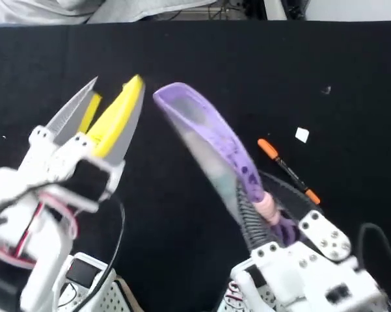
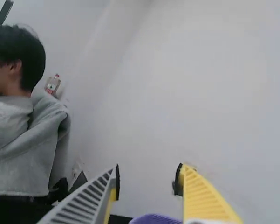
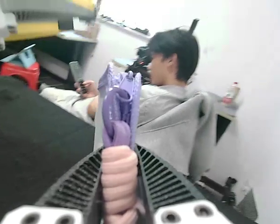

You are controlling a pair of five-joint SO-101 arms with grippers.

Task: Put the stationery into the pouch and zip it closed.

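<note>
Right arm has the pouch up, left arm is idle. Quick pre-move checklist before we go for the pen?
1. Right gripper hold on the pouch: ok. It is shut on one end, and the pouch is held up off the table.
2. Left gripper free for a pick: ok. It is open and empty, raised beside the pouch.
3. Orange pen reachable: ok. It lies flat on the table near the right arm, with nothing on it.
4. Stationery inside the pouch: not ok. The pen and a small white piece lie on the table.
5. Pouch mouth open: cannot tell. The zip is not readable.
</note>
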